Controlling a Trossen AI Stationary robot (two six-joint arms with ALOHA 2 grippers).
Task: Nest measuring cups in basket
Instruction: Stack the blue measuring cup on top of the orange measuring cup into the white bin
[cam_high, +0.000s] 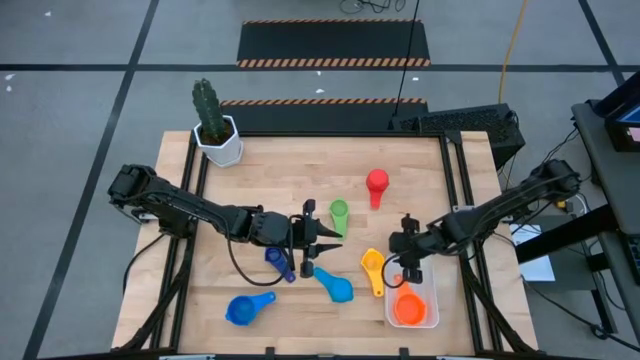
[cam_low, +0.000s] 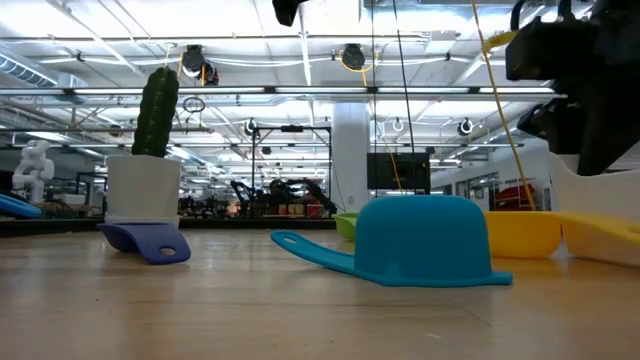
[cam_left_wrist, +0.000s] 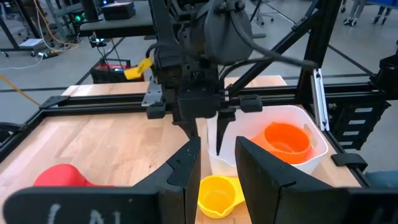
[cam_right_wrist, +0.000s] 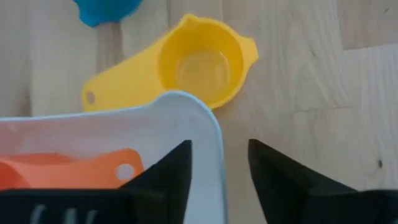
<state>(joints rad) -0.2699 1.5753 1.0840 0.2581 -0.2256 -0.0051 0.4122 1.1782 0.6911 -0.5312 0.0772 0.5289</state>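
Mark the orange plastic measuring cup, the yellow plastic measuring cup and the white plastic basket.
orange plastic measuring cup (cam_high: 408, 309), high view, bowl.
yellow plastic measuring cup (cam_right_wrist: 200, 68), right wrist view, bowl floor.
white plastic basket (cam_left_wrist: 314, 127), left wrist view, rim.

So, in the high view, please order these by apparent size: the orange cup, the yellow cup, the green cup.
1. orange cup, clearly widest, lying in the basket.
2. yellow cup and green cup: bowls look about alike, so I cannot rank them.

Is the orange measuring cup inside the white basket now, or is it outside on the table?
Inside. The orange cup lies in the white basket, its rim surrounding it in the high view; the left wrist view shows the same.
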